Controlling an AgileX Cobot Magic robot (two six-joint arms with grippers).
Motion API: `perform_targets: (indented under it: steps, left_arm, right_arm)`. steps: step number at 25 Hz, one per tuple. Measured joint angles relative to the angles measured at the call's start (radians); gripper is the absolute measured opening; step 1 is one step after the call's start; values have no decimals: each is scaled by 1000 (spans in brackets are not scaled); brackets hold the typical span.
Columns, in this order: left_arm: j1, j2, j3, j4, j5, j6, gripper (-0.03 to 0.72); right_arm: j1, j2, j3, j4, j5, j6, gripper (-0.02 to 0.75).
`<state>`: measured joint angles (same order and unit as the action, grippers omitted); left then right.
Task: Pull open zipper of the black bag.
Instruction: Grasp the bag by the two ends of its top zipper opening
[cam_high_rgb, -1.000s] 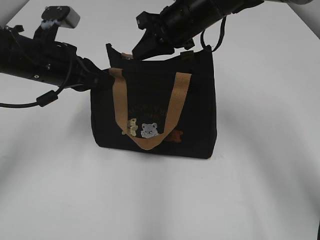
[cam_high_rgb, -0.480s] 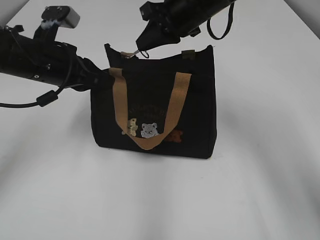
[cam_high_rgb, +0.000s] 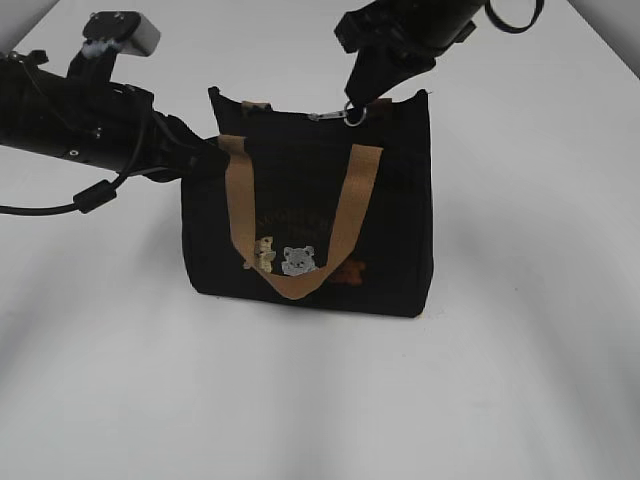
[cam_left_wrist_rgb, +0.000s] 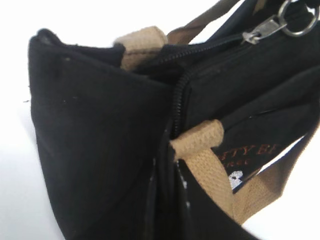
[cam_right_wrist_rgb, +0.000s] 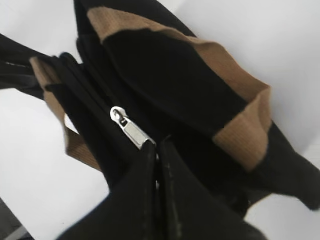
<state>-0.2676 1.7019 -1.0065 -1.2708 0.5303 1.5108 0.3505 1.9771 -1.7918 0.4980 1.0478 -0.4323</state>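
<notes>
The left gripper (cam_high_rgb: 205, 158) is pinched onto the upper left corner of the black bag (cam_high_rgb: 400, 230), apparently to anchor the soft fabric so it neither slides nor folds while the zip is drawn. Its wrist view shows the end panel and a tan webbing tab (cam_left_wrist_rgb: 197, 138) very close, with the dark fingers themselves in sight at the bottom centre. The bag stands upright in the middle of the white table (cam_high_rgb: 520, 380), front handle (cam_high_rgb: 300, 215) hanging down. Along its top edge the zipper (cam_left_wrist_rgb: 210, 47) runs rightward to the silvery pull (cam_high_rgb: 335, 116), which the right gripper (cam_right_wrist_rgb: 156, 160) clamps with fingers pressed together. To my eye the remaining track is short, ending at the bag's right corner, while open table lies beyond for the arm.
</notes>
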Motion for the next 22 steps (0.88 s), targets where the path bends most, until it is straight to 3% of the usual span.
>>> perform_targets:
  steps: [4, 13, 19, 22]
  left_arm:
    - [0, 0, 0, -1, -3, 0, 33]
    - [0, 0, 0, -1, -7, 0, 33]
    - [0, 0, 0, -19, -10, -2, 36]
    - [0, -1, 0, -28, -13, -14, 83]
  right_arm:
    - [0, -41, 0, -159, 55, 61, -1]
    - [0, -91, 0, -359, 135, 143, -1]
    - [0, -101, 0, -266, 122, 150, 16]
    - [0, -102, 0, -226, 119, 155, 172]
